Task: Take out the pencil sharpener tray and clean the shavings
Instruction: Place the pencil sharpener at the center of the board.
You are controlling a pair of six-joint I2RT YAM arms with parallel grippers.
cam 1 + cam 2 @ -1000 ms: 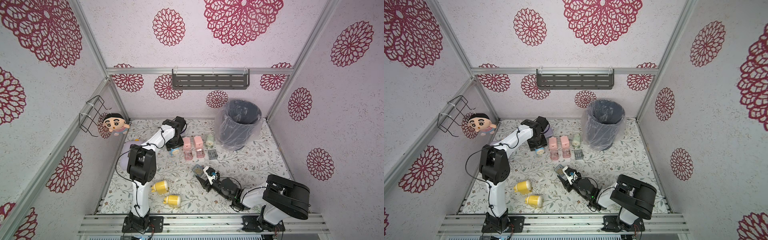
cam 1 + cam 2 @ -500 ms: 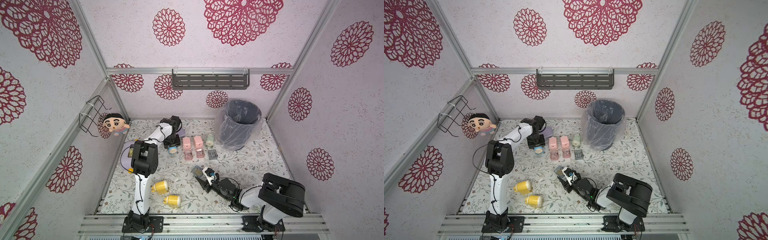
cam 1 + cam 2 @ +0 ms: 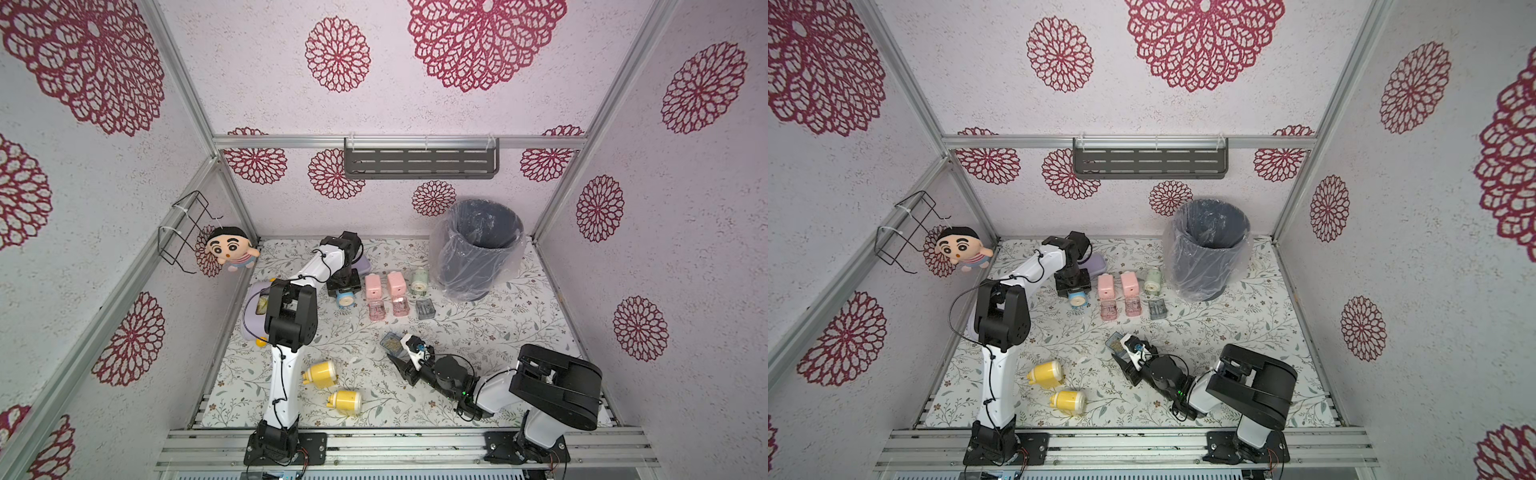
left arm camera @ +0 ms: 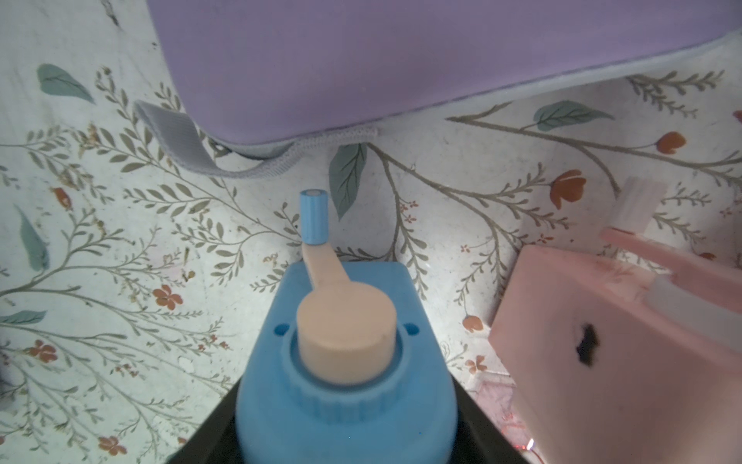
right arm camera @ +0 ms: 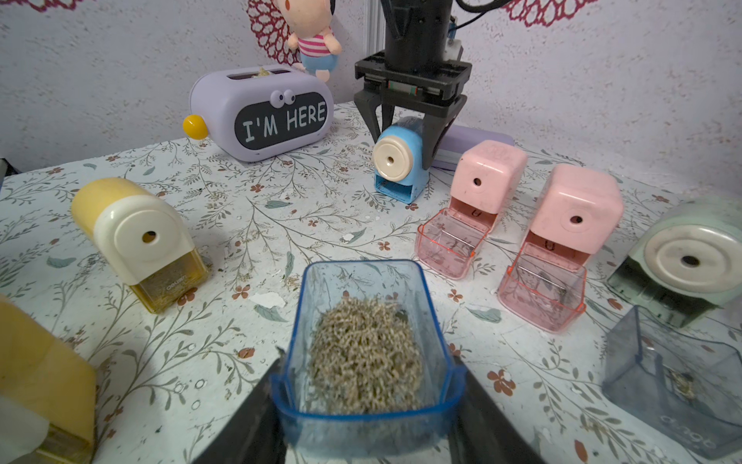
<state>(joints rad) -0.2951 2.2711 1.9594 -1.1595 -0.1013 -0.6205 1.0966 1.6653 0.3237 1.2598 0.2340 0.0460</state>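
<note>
The clear blue tray [image 5: 304,309] holds a heap of tan shavings [image 5: 363,353]. My right gripper [image 5: 367,357] is shut on the tray's near end, low over the front middle of the table; both top views show the tray [image 3: 390,341] [image 3: 1113,343]. At the back left stands the blue pencil sharpener [image 3: 345,300] [image 5: 395,160], its tray slot empty. My left gripper [image 3: 343,291] [image 4: 345,401] reaches down over it with a finger close on each side. Whether the fingers press on it does not show.
A lined grey bin [image 3: 478,249] stands at the back right. Two pink sharpeners [image 3: 373,286] [image 3: 397,284] and a green one [image 3: 419,280] stand in a row with their trays in front. Two yellow sharpeners [image 3: 320,373] [image 3: 345,402] lie front left. A purple box [image 5: 261,108] stands by the left wall.
The left arm's elbow has moved slightly away from the left wall while its gripper stayed over the blue sharpener. The right arm and the tray have moved slightly.
</note>
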